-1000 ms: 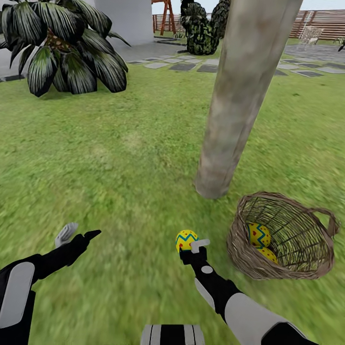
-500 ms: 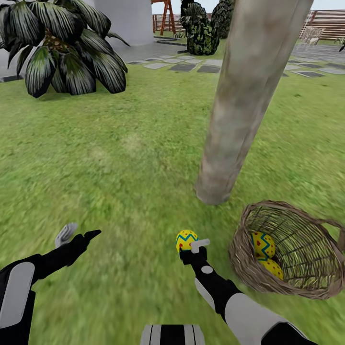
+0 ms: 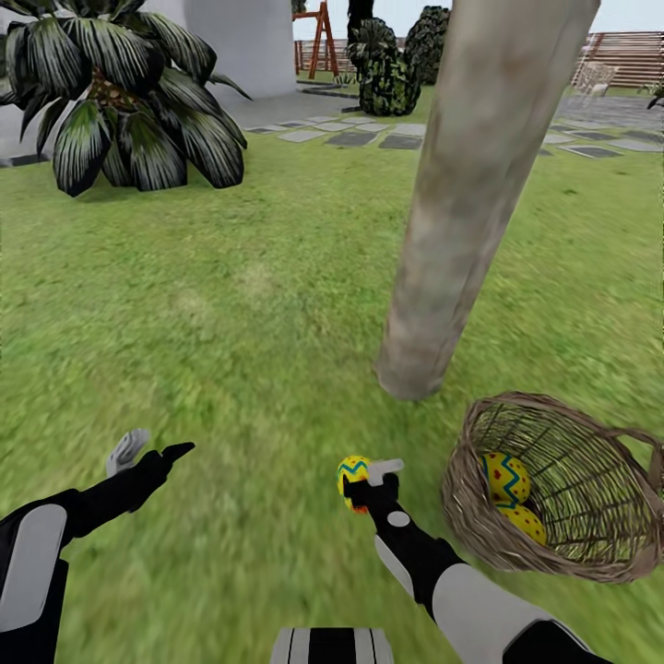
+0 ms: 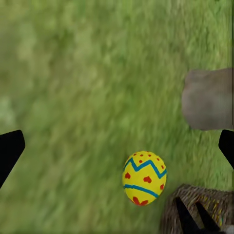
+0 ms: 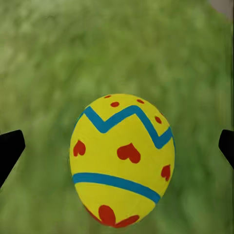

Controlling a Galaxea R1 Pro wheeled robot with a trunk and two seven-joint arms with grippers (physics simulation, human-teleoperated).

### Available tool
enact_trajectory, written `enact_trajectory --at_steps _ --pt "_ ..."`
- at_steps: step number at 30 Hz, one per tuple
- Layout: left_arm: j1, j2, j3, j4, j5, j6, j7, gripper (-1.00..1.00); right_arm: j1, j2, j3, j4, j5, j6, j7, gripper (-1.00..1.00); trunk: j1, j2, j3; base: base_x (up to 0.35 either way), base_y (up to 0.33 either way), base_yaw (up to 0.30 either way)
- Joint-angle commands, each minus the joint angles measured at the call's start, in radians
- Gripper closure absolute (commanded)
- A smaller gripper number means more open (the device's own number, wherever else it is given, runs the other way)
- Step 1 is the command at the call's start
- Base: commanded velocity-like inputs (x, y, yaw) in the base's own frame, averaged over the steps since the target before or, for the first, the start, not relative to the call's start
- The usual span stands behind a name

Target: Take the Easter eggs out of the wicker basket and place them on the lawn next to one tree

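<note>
One Easter egg (image 3: 352,475), yellow with blue zigzags and red marks, sits in front of my right gripper (image 3: 369,481). In the right wrist view this egg (image 5: 122,161) lies between wide-apart fingertips (image 5: 10,148) without touching them, so the gripper is open. Two more eggs (image 3: 504,477) (image 3: 527,523) lie inside the tilted wicker basket (image 3: 459,516) to the right. The tree trunk (image 3: 461,212) rises from the lawn (image 3: 231,304) just beyond egg and basket. My left gripper (image 3: 148,452) hangs open over grass on the left; its wrist view shows the egg (image 4: 144,178) and the trunk's foot (image 4: 208,98).
A low palm (image 3: 129,101) stands at the back left beside a white wall (image 3: 244,41). Stepping stones (image 3: 369,138), dark bushes (image 3: 392,69) and a slatted fence (image 3: 632,51) lie far behind. Open grass stretches between the palm and the trunk.
The right gripper's fingers have let go of the egg, which sits slightly lower in front of them. The head view has shifted a little, so basket and trunk sit differently in it.
</note>
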Motion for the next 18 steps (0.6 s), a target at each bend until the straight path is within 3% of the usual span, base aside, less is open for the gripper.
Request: enact_trajectory --at_steps 1,8,10,12,14,15,17,18 --pt "-0.001 -0.001 0.001 -0.001 0.01 0.004 0.01 -1.0 -0.001 0.0 0.009 -0.001 -0.011 -0.026 -0.007 -1.0 -0.001 0.0 0.003 0.0 0.0 0.0" --pt "-0.001 -0.001 0.001 0.0 0.01 0.004 0.011 -1.0 0.001 0.001 0.011 -0.038 -0.016 -0.025 -0.01 -1.0 -0.004 0.002 0.03 0.0 0.0 0.0" --pt "-0.001 -0.001 0.001 0.0 0.01 0.003 0.011 -1.0 0.023 0.001 0.01 -0.127 -0.026 0.069 -0.012 -1.0 -0.005 0.002 0.038 0.0 0.0 0.0" --pt "-0.001 -0.003 -0.005 0.001 0.007 0.002 0.012 -1.0 0.067 -0.002 0.006 -0.337 -0.076 0.256 -0.028 -1.0 -0.006 0.003 0.046 0.0 0.0 0.0" --pt "-0.001 -0.004 -0.015 0.003 0.006 0.001 0.012 -1.0 0.131 -0.01 0.002 -0.602 -0.116 0.447 -0.12 -1.0 -0.006 0.003 0.054 0.0 0.0 0.0" --pt "-0.001 -0.004 -0.017 0.003 0.006 0.001 0.012 -1.0 0.156 -0.021 0.002 -0.785 -0.126 0.551 -0.229 -1.0 -0.007 0.003 0.057 0.0 0.0 0.0" --pt "-0.001 -0.004 -0.019 0.003 0.005 0.001 0.012 -1.0 0.174 -0.026 0.002 -1.022 -0.145 0.695 -0.406 -1.0 -0.008 0.004 0.065 0.0 0.0 0.0" --pt "-0.001 -0.004 -0.019 0.003 0.005 0.001 0.012 -1.0 0.178 -0.025 0.004 -1.128 -0.176 0.771 -0.515 -1.0 -0.008 0.004 0.069 0.0 0.0 0.0"
